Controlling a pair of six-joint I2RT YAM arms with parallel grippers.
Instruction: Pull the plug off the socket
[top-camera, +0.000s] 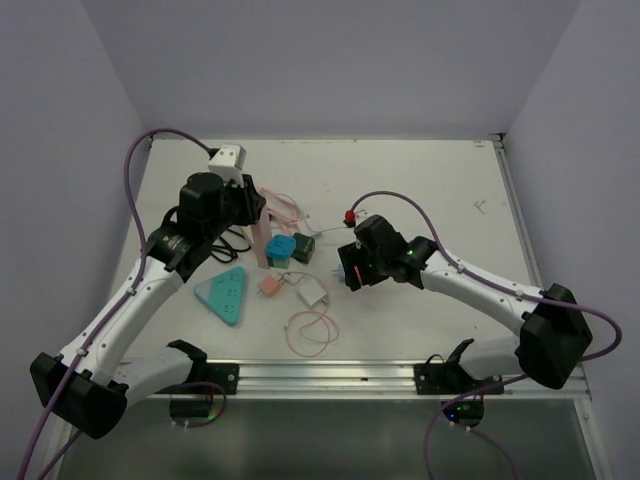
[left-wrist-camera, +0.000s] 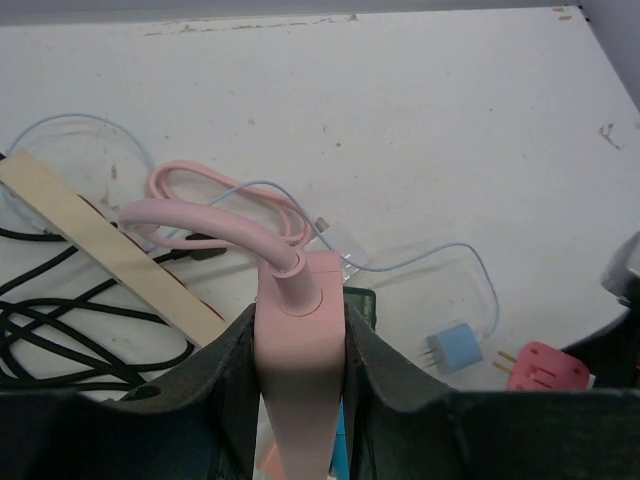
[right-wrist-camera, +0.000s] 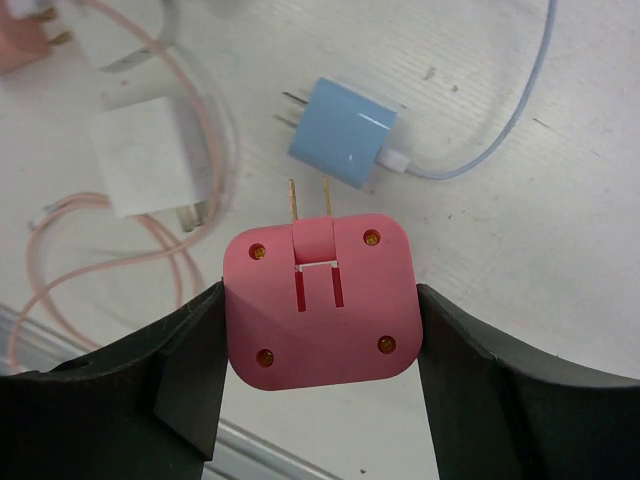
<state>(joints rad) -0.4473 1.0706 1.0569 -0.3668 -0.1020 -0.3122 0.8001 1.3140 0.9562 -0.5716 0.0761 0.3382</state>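
Toward the near-left corner of the white counter (top-camera: 420, 180), a teal triangular plastic piece (top-camera: 224, 296) is laid flat. Just beyond it, the left gripper (left-wrist-camera: 300, 350) is seen with its jaws closed on the long pink plastic power strip (left-wrist-camera: 297, 400). The strip is gripped by its two long sides at the end where its thick pink cord (left-wrist-camera: 200, 222) enters. A flat beige slat (left-wrist-camera: 105, 248) and a tangle of black cables (left-wrist-camera: 60, 335) are seen on the counter to the left of the strip. A blue plug (top-camera: 280, 248) and a dark green block (top-camera: 303, 246) are found just beside the strip's right side; whether either is seated in it cannot be told. A white square charger (right-wrist-camera: 150, 155) and a light blue charger (right-wrist-camera: 345, 133) are laid loose near the middle of the counter. Right of the middle, the right gripper (right-wrist-camera: 320, 320) is seen with its jaws clamped on the pink-red square plug (right-wrist-camera: 320, 300), whose two brass prongs (right-wrist-camera: 308, 200) are bare. The plug is held well apart from the power strip.
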